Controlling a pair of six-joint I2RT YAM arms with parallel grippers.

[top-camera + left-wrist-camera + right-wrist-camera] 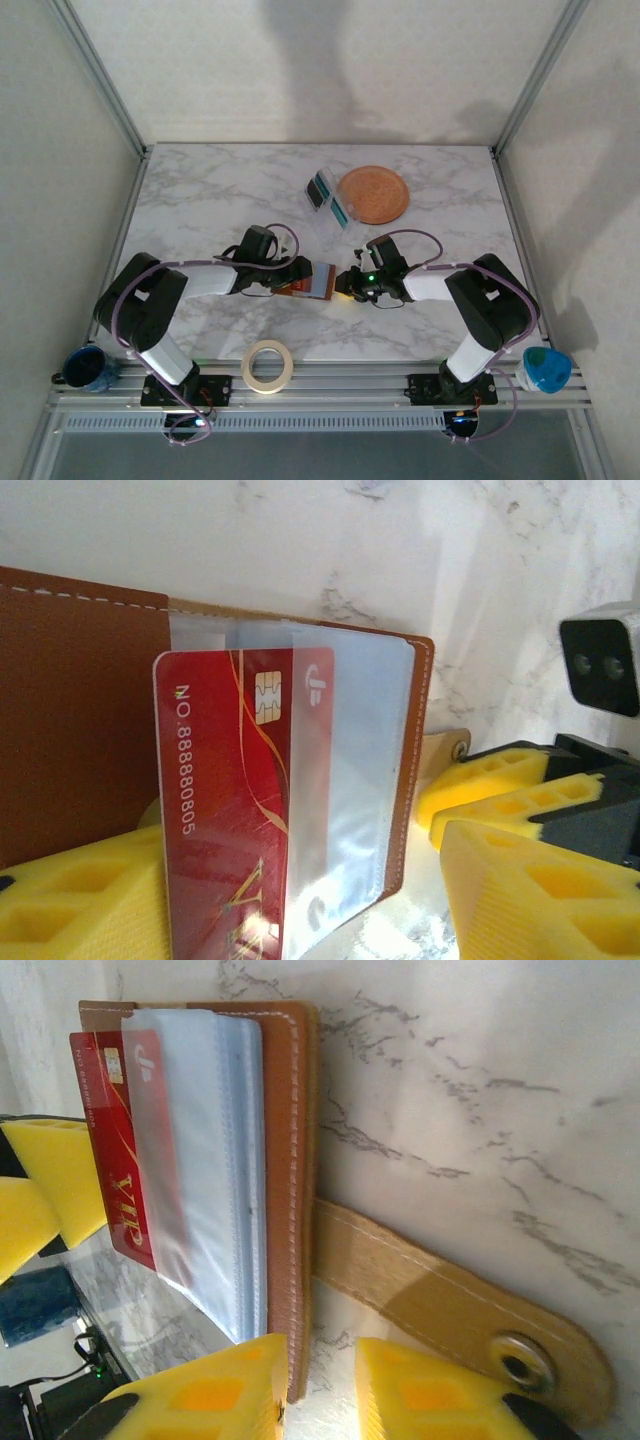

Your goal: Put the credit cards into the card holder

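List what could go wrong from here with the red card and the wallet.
1. The red card sits only partway in the clear sleeve of the wallet, one side sticking out. The left claw, close beside it, might drag it back out when retreating.
2. The right claw straddles only the wallet's edge near the strap. The wallet might shift or fold onto the protruding card.

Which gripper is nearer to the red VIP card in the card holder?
Left. The left gripper, open, straddles the red VIP card; the right gripper sits at the card holder's strap edge, beyond the clear sleeves.
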